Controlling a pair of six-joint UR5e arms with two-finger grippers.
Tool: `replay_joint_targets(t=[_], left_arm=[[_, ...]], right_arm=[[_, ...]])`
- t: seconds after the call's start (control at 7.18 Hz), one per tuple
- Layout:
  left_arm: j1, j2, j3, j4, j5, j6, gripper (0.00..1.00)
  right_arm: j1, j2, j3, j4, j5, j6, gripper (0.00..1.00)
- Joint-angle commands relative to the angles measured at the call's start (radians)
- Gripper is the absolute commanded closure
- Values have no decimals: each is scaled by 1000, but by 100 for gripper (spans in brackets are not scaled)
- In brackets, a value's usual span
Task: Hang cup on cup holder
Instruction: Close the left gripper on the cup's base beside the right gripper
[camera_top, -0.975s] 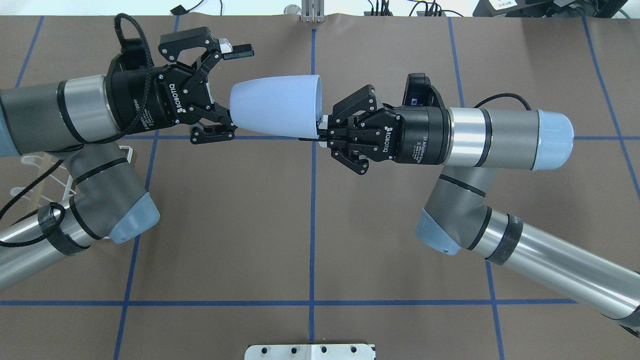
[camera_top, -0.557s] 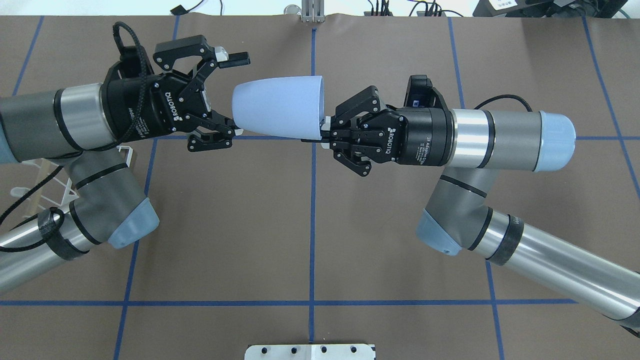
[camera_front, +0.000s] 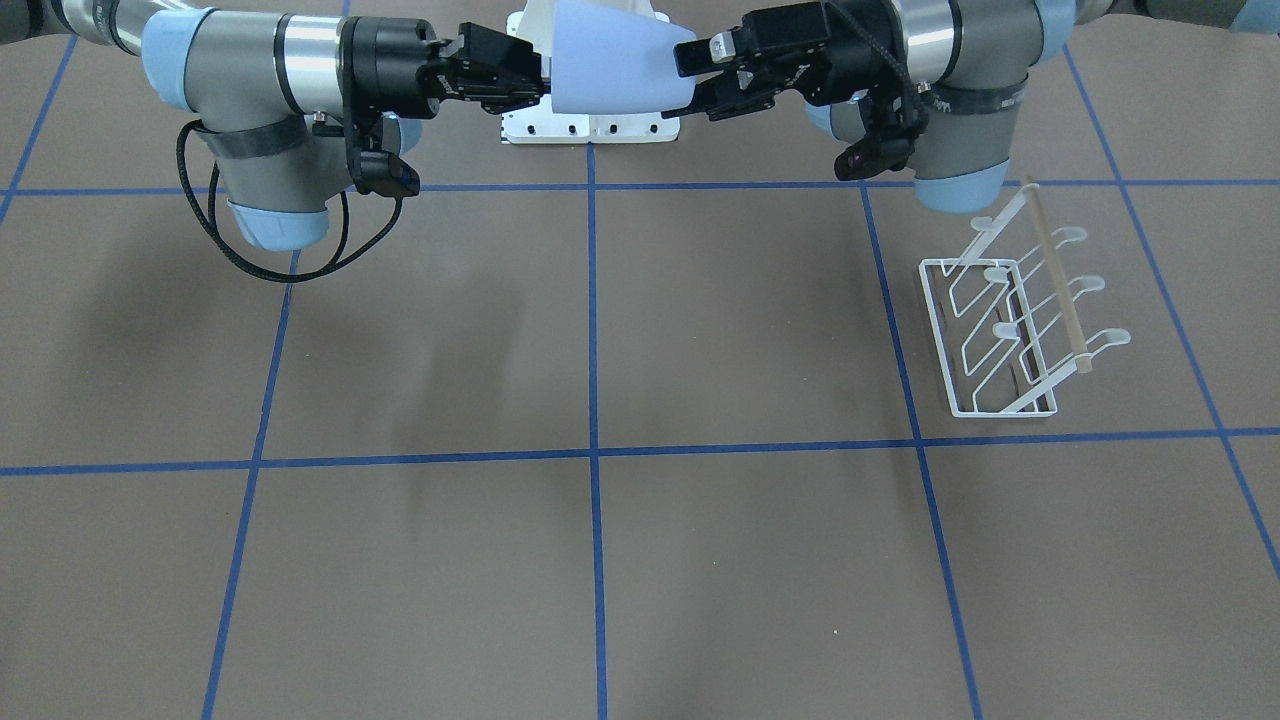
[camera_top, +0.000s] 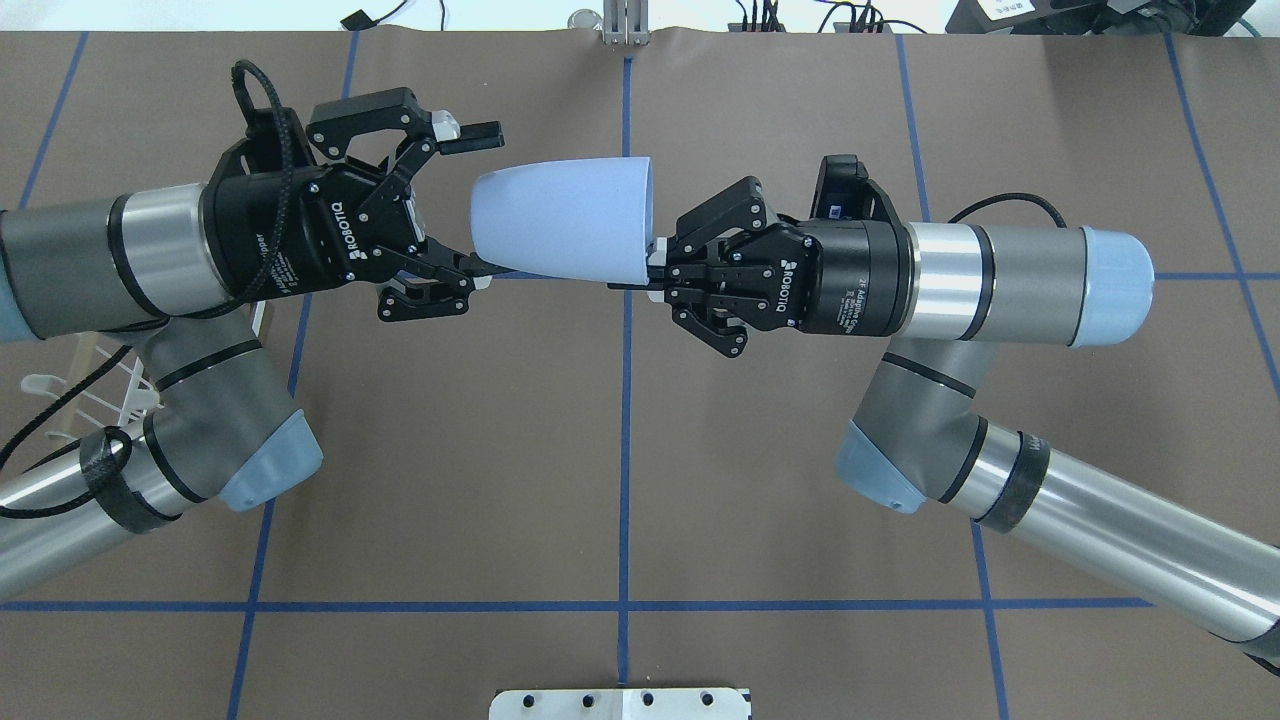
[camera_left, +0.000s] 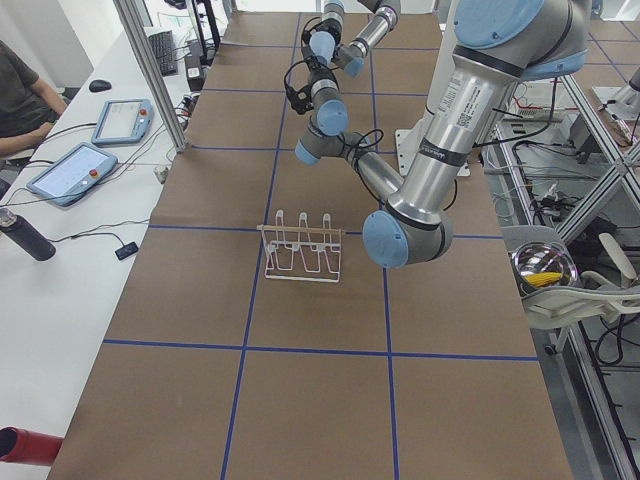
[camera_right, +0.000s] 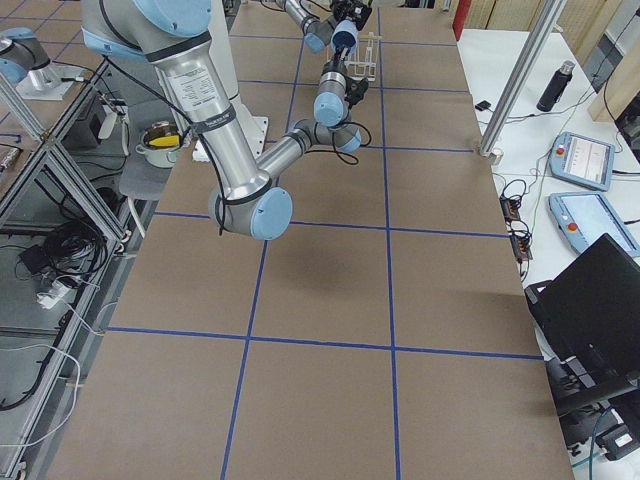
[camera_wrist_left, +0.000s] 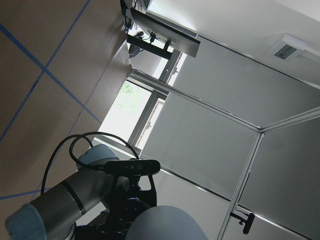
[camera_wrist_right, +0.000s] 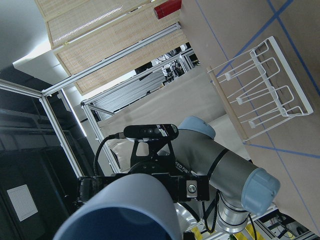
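From overhead, holds the cup (camera_top: 560, 215) sideways in mid-air over the counter (camera_top: 450, 450), rim pinched in the narrow right end effector (camera_top: 652, 268), base sitting inside the wide-spread left end effector (camera_top: 488, 205), unclamped: a handover, by the look. From the front, finds the cup holder (camera_front: 1005, 335) standing well apart on the robot's left; next calls for closing left, releasing right, then carrying across to hang it

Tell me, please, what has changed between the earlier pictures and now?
The right end effector, shut on the rim of the cup, stayed almost where it was. The left end effector shifted and turned a little. Nothing was gripped or released: the left stays open around the cup's base, and the right keeps its hold.
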Motion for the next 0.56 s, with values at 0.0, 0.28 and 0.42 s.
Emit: replay_joint_targets(t=[0.0, 0.28, 0.42], left_arm=[[10, -1, -5, -3, 0, 0, 6], [15, -1, -5, -3, 1, 0, 7], [15, -1, -3, -3, 1, 0, 9]], right_arm=[[-1, -2, -5, 2, 0, 0, 100], [-1, -3, -9, 24, 0, 0, 100], [-1, -3, -9, 24, 0, 0, 100]])
